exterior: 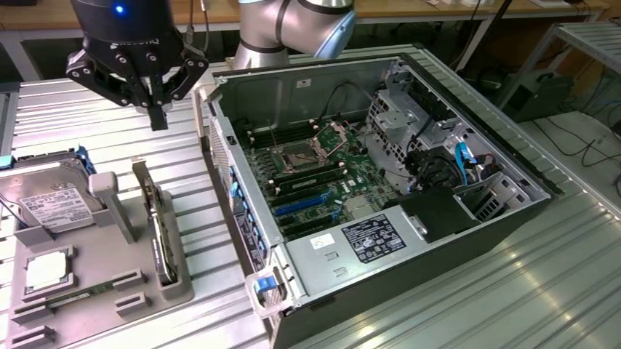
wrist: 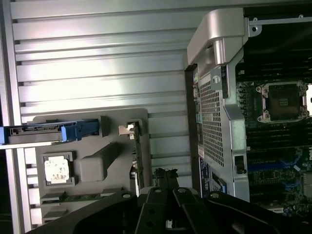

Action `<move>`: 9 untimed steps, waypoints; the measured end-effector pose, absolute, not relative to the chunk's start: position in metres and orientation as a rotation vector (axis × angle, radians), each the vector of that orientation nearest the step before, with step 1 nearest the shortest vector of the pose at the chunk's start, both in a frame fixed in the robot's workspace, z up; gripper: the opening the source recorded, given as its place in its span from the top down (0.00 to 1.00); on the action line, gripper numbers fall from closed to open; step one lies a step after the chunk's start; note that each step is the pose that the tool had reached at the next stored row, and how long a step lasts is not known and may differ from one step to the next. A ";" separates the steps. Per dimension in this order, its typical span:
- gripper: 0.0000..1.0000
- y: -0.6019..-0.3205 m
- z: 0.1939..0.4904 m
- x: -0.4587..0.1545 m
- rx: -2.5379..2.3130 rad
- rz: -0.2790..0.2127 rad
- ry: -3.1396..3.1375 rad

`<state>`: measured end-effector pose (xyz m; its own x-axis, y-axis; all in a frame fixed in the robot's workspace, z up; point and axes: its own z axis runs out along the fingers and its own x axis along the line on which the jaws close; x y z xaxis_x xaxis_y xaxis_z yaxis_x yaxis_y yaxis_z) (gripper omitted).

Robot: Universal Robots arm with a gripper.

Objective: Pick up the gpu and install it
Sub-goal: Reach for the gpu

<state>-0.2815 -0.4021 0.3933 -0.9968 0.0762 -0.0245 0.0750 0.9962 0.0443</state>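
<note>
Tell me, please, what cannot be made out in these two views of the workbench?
gpu: exterior view, edge-on in the grey holder, so its faces are hidden; wrist view, one end lies behind the gripper.
hard drive: cut off by the exterior view's left edge.
power supply label: exterior view, print too small to read.

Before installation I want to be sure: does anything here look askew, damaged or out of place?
Nothing stands out. The thin flat gpu card stands on edge in its slot of the grey plastic holder, the open black computer case looks undamaged, and the shut black gripper hangs empty beside the case.
</note>
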 end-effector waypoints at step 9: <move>0.89 -0.403 0.393 -0.291 0.118 0.068 3.112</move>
<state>-0.2910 -0.4027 0.3933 -0.9968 0.0763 -0.0245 0.0751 0.9962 0.0444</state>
